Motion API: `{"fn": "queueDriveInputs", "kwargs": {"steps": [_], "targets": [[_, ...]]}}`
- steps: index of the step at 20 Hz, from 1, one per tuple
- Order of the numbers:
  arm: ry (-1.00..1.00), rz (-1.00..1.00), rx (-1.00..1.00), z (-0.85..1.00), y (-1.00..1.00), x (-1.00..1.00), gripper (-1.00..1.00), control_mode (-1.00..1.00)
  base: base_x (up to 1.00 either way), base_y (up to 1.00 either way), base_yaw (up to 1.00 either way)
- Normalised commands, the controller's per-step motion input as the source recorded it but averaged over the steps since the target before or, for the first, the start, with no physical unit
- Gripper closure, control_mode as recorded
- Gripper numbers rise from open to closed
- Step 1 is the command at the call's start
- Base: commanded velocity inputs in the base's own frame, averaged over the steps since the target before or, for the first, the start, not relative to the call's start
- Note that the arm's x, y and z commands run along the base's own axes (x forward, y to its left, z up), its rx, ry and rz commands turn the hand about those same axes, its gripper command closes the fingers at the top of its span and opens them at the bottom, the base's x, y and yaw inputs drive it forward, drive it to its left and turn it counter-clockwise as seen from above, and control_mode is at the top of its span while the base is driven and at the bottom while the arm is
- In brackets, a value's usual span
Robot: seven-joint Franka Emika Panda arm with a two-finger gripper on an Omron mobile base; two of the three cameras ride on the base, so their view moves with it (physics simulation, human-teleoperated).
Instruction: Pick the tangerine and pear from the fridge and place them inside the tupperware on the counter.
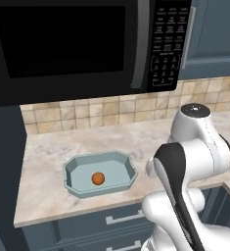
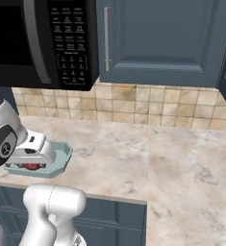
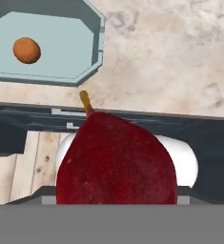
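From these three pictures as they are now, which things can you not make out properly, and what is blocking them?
- Gripper fingers, hand view: only the tips show, on both sides of the pear; the grey hand bar hides the rest.
- Tupperware, right base view: the white arm covers most of it; a red patch shows below the arm.
- Tangerine, left base view: too small for surface detail.
- Microwave, left base view: cut off by the top and left edges.

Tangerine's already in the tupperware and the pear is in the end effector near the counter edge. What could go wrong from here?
1. In the hand view the pear hangs over the drawers and floor, short of the counter; letting go now would likely drop it to the floor.
2. The tangerine sits mid-tupperware; a pear set on it may knock it or roll.
3. The tupperware lies near the counter's front edge, so a low approach could clip its rim.
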Motion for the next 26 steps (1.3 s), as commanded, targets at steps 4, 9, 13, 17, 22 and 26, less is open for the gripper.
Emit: {"fn": "queueDriveInputs", "kwargs": {"steps": [4,9,13,17,22,26], "targets": [[0.01,0.07,0.00,-0.53,0.26,0.77,1.00,-1.00,0.00,0.00,0.00],[0.00,0.09,0.00,-0.55,0.37,0.63,1.00,-1.00,0.00,0.00,0.00],[0.00,0.08,0.00,-0.51,0.44,0.41,1.00,-1.00,0.00,0.00,0.00],[0.00,0.08,0.01,-0.46,0.37,0.35,1.00,-1.00,0.00,0.00,0.00],[0.00,0.04,0.05,-0.50,0.35,0.39,1.00,-1.00,0.00,0.00,0.00],[0.00,0.00,0.04,-0.36,0.06,0.45,1.00,-1.00,0.00,0.00,0.00]]}}
